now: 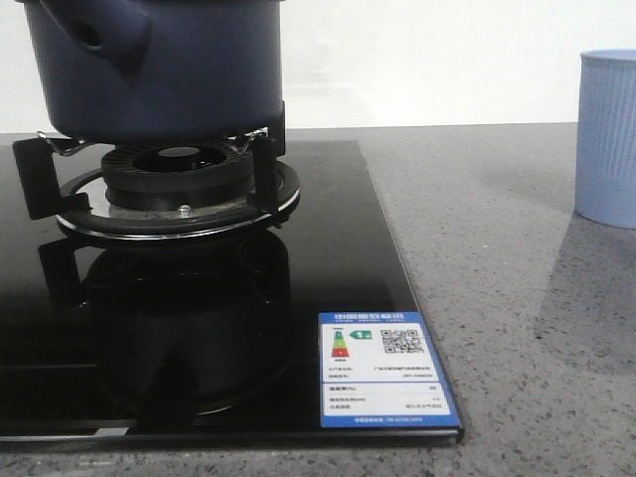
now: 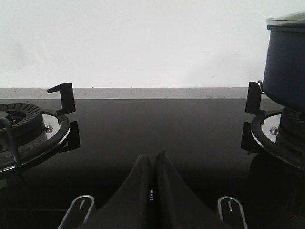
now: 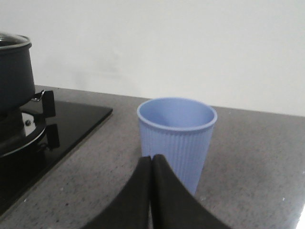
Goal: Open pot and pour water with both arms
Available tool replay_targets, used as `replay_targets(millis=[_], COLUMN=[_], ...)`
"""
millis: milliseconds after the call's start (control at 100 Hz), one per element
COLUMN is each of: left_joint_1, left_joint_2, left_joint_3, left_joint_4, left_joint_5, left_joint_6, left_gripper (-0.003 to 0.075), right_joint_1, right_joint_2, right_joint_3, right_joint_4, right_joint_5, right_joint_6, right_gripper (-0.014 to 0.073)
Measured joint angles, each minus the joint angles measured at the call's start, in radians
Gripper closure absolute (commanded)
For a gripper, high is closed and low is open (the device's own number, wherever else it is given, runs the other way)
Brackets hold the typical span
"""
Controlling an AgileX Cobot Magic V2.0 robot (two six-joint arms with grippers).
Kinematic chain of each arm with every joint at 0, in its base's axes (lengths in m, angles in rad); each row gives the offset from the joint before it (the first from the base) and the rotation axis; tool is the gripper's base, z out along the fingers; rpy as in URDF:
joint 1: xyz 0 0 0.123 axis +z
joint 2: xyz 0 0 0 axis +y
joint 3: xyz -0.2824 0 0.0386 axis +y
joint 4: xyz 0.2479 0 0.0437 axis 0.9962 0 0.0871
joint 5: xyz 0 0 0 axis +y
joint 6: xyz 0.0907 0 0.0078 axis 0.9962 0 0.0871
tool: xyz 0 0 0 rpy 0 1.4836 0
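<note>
Front view: the pot sits on the burner at upper left, the cup at the right edge on the tabletop. Left wrist view: the left tool is clenched, empty, above the black cooktop. Right wrist view: the right tool is clenched before the cup.

light-blue ribbed cup upright on countertop | black glass hob | energy label

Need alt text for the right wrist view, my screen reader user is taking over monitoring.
A light-blue ribbed cup stands upright and empty on a grey speckled counter, just beyond the right gripper, whose black fingers are shut together. To one side, the dark navy pot, its lid on, sits on a burner of the black glass cooktop.
</note>
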Motion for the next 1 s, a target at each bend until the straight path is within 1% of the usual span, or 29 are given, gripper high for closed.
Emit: replay_targets(millis=[20,70,90,130,140,160,170,210,260,280,310,360,480,650,730,790,840,880,910,960,1000], left_joint_1=[0.0,0.0,0.0,0.0,0.0,0.0,0.0,0.0,0.0,0.0,0.0,0.0,0.0,0.0,0.0,0.0,0.0,0.0,0.0,0.0,0.0], left_joint_2=[0.0,0.0,0.0,0.0,0.0,0.0,0.0,0.0,0.0,0.0,0.0,0.0,0.0,0.0,0.0,0.0,0.0,0.0,0.0,0.0,0.0], left_joint_3=[0.0,0.0,0.0,0.0,0.0,0.0,0.0,0.0,0.0,0.0,0.0,0.0,0.0,0.0,0.0,0.0,0.0,0.0,0.0,0.0,0.0], left_joint_4=[0.0,0.0,0.0,0.0,0.0,0.0,0.0,0.0,0.0,0.0,0.0,0.0,0.0,0.0,0.0,0.0,0.0,0.0,0.0,0.0,0.0], left_joint_5=[0.0,0.0,0.0,0.0,0.0,0.0,0.0,0.0,0.0,0.0,0.0,0.0,0.0,0.0,0.0,0.0,0.0,0.0,0.0,0.0,0.0], left_joint_6=[0.0,0.0,0.0,0.0,0.0,0.0,0.0,0.0,0.0,0.0,0.0,0.0,0.0,0.0,0.0,0.0,0.0,0.0,0.0,0.0,0.0], left_gripper=[0.0736,0.0736,0.0736,0.0736,0.0736,0.0736,0.0736,0.0736,0.0736,0.0736,0.0736,0.0736,0.0736,0.0736,0.0736,0.0736,0.0736,0.0736,0.0736,0.0736,0.0736], right_joint_1=[0.0,0.0,0.0,0.0,0.0,0.0,0.0,0.0,0.0,0.0,0.0,0.0,0.0,0.0,0.003,0.009,0.021,0.036,0.048,0.073,0.096], right_joint_2=[0.002,0.014,0.017,0.027,0.03,0.033,0.037,0.043,0.048,0.048,0.05,0.052,0.052,0.052,0.05,0.04,0.031,0.029,0.027,0.027,0.025], right_joint_3=[0.002,0.006,0.009,0.013,0.013,0.013,0.013,0.013,0.015,0.015,0.017,0.019,0.02,0.02,0.02,0.02,0.02,0.02,0.02,0.02,0.02], right_joint_4=[0.035,0.204,0.254,0.429,0.492,0.557,0.619,0.791,0.932,0.97,1.005,1.04,1.056,0.975,0.95,0.956,1.019,1.086,1.168,1.276,1.332], right_joint_5=[0.009,0.038,0.054,0.084,0.097,0.117,0.125,0.171,0.224,0.244,0.267,0.295,0.288,0.192,0.18,0.18,0.191,0.209,0.227,0.265,0.298], right_joint_6=[-0.036,-0.19,-0.234,-0.372,-0.42,-0.469,-0.517,-0.653,-0.773,-0.798,-0.843,-0.88,-0.913,-0.924,-0.924,-0.929,-0.957,-1.014,-1.069,-1.204,-1.282], right_gripper=[0.0645,0.0645,0.0645,0.0645,0.0645,0.0645,0.0645,0.0645,0.0645,0.0645,0.0645,0.0645,0.0645,0.0645,0.0645,0.0645,0.0645,0.0645,0.0645,0.0645,0.0645])
